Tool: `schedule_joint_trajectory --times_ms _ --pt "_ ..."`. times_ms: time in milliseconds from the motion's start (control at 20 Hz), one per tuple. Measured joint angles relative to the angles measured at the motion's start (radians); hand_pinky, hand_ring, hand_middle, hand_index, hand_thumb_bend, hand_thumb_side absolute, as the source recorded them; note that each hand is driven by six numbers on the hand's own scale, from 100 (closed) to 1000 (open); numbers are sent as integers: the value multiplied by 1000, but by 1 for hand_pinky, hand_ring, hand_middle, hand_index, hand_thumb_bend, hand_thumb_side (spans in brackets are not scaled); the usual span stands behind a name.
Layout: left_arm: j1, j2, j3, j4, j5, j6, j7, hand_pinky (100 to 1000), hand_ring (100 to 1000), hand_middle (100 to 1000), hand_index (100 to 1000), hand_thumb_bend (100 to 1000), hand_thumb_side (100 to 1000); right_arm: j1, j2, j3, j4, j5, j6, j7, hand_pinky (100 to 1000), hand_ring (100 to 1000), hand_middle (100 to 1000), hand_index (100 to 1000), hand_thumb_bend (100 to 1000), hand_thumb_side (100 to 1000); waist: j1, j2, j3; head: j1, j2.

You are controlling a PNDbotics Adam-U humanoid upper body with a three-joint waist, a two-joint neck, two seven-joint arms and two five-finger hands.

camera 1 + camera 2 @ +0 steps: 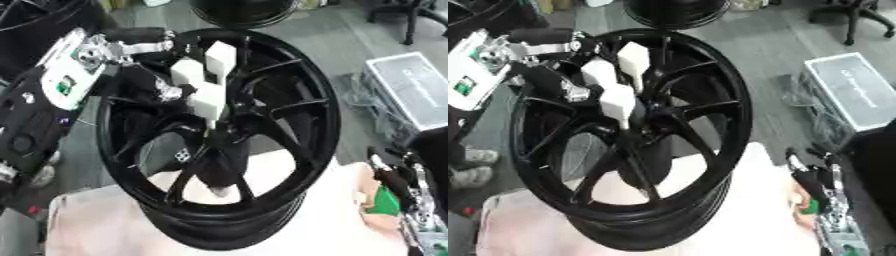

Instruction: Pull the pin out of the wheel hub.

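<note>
A big black spoked wheel (302, 125) lies tilted on a pale cloth (96, 220). My left hand (203, 97), black and silver, comes in from the upper left and reaches over the spokes to the hub (219, 142) at the centre. Its fingers are spread apart. A thin pale pin (210, 129) shows just under the lowest of three white cubes, running down into the hub; the contact itself is partly hidden. A dark shaft with a pale tip (219, 190) hangs below the hub, seen between the spokes. My right hand (398, 182) rests open at the lower right, fingers nearly level.
A grey case (416, 90) sits on the floor at the right, with clear plastic wrapping beside it. Another dark wheel (245, 12) lies beyond the top edge, and an office chair base (859, 15) stands at the upper right. Shoes (470, 170) show at the left.
</note>
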Motion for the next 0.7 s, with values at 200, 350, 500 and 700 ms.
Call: schedule_joint_trajectory --times_ms 200,350,500,700 --pt "0 0 -1 10 -14 -8 8 572 518 738 862 167 478 0 0 0 0 0 0 0 419 436 774 860 327 268 0 -1 0 1 0" --pt "0 0 -2 16 -24 -14 14 570 514 727 857 141 446 0 0 0 3 0 -1 -1 419 436 774 860 326 268 0 -3 0 2 0" --pt "0 0 -3 20 -31 -18 18 567 511 696 842 100 392 0 0 0 6 0 -2 -1 419 435 774 860 325 268 0 -4 0 4 0" --pt "-1 0 0 28 -34 -23 23 562 508 637 808 100 325 0 0 0 6 0 -3 -2 420 434 774 860 324 269 0 -5 2 5 0"
